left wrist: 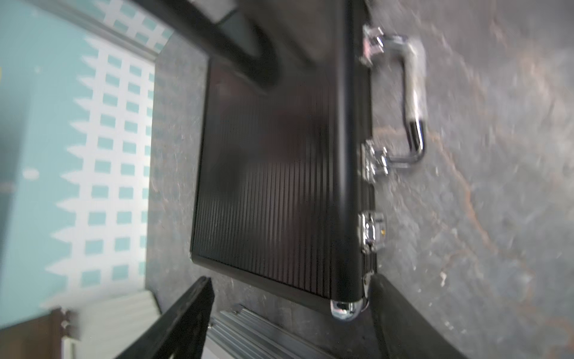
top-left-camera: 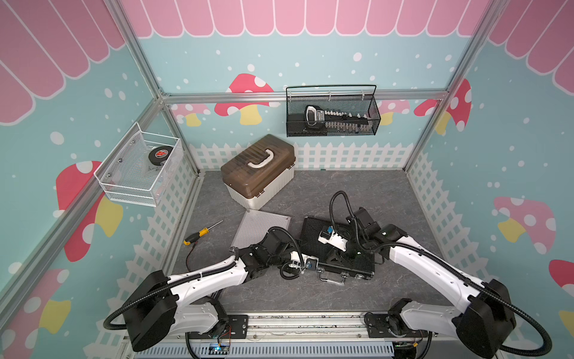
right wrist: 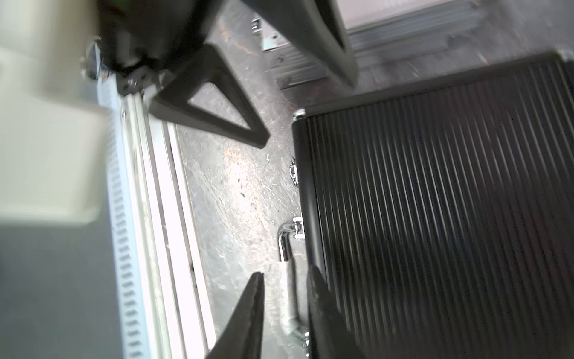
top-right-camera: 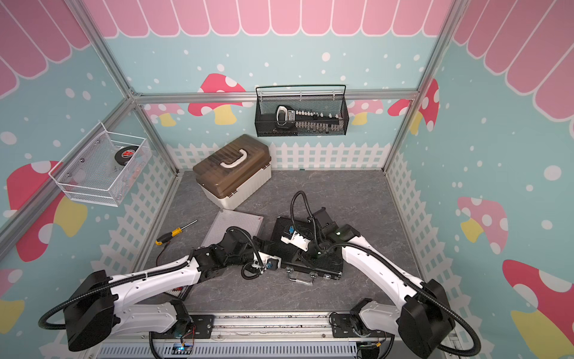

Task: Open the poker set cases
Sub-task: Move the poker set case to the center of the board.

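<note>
Bright, even light, soft shadows. Wrist views pretty smeary, near stuff out of focus; chrome handle (left wrist: pixel 414 90) glints. Top views bend at edges.

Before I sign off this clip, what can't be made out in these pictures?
black case latch: the left wrist view is motion-blurred, so latched or released cannot be told; too small in both top views.
silver case front edge: mostly covered by the left arm in both top views.
right gripper: its jaws are above the chrome handle; blur hides how far.
item in the black mesh basket: mesh obscures it.
</note>
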Robot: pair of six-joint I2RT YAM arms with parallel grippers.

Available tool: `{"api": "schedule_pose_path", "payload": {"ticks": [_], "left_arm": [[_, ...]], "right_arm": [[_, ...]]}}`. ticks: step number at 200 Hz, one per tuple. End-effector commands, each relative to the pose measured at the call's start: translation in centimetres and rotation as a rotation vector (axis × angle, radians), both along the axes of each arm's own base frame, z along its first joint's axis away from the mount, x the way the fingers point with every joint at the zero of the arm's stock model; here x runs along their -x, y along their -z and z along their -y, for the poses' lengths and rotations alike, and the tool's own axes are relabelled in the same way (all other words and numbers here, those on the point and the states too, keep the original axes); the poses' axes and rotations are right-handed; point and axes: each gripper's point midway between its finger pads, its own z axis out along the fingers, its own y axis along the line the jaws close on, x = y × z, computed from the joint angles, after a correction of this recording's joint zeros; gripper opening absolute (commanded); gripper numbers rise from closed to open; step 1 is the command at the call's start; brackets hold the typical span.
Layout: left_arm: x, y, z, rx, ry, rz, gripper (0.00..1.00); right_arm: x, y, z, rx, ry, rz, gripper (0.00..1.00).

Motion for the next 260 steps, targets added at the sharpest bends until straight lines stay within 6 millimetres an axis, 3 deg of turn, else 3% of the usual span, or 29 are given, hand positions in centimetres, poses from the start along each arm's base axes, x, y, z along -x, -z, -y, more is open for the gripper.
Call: {"api": "schedule_pose_path", "payload": {"ticks": [1,10,29,42,60,96,119,169,231,238,260], "left_arm": [[1.7,-5.6,0.4,0.261,-0.183,-0.324,0.74],[3.0,-5.9,0.1,0.329,-0.22,-0.437,0.72],[4.4,-5.8,-0.2,0.527,-0.325,-0.645,0.71],[4.7,-4.2,-0.5,0.613,-0.41,-0.774,0.7],[4.6,-1.3,-0.9,0.64,-0.541,-0.898,0.67],[3.0,2.0,-2.2,0.567,-0.782,-0.938,0.67],[2.9,3.0,-1.2,0.519,-0.818,-0.999,0.67],[2.9,6.2,1.0,0.429,-0.842,-1.112,0.66],[3.0,8.6,2.7,0.359,-0.846,-1.189,0.65],[3.1,8.7,2.8,0.352,-0.842,-1.194,0.65],[3.3,9.0,3.0,0.356,-0.825,-1.213,0.65]], "right_arm": [[-0.9,-1.3,0.4,-0.115,0.362,-0.127,0.32],[-0.6,-1.9,0.7,-0.219,0.487,-0.153,0.41],[1.0,-0.8,2.6,-0.374,0.681,-0.165,0.6],[2.3,0.8,4.2,-0.361,0.739,-0.136,0.63],[3.0,2.9,5.6,-0.301,0.786,-0.12,0.63],[3.8,6.2,5.5,-0.214,0.799,-0.173,0.58],[3.9,7.2,7.2,-0.118,0.854,-0.133,0.59],[4.6,9.7,8.0,-0.031,0.908,-0.179,0.61],[4.0,11.9,7.1,-0.055,0.924,-0.198,0.62],[4.3,13.1,7.6,-0.035,0.929,-0.196,0.62],[4.0,13.6,7.9,-0.045,0.943,-0.176,0.62]]}}
